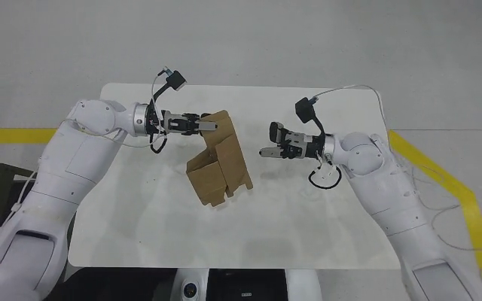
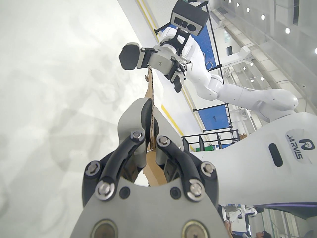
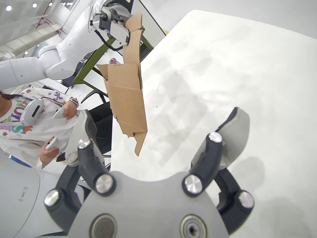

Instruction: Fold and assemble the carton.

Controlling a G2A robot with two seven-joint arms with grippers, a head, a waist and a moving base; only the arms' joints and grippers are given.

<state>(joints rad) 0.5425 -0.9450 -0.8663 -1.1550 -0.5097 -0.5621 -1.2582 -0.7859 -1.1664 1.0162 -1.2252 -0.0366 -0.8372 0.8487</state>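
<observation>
Top view: the partly folded brown carton [image 1: 218,158] hangs over the middle of the white table [image 1: 301,226], its lower end well above the surface. The left gripper [image 1: 202,124] pinches its top flap. The right gripper [image 1: 265,147] is spread, apart from the carton's far side. A yellow floor line [image 1: 22,135] runs beside the table.

Left wrist view: the left gripper [image 2: 151,115] clamps the carton's [image 2: 151,90] thin edge, which partly covers the right gripper [image 2: 153,71] beyond.

Right wrist view: the right gripper [image 3: 159,125] is wide open and faces the dangling carton [image 3: 126,100], which the left gripper [image 3: 123,32] holds above the table [image 3: 223,63].

White table [image 1: 301,226] on pale grey floor [image 1: 241,38] with yellow line [image 1: 26,135]; ceiling lights [image 2: 287,30] overhead.
</observation>
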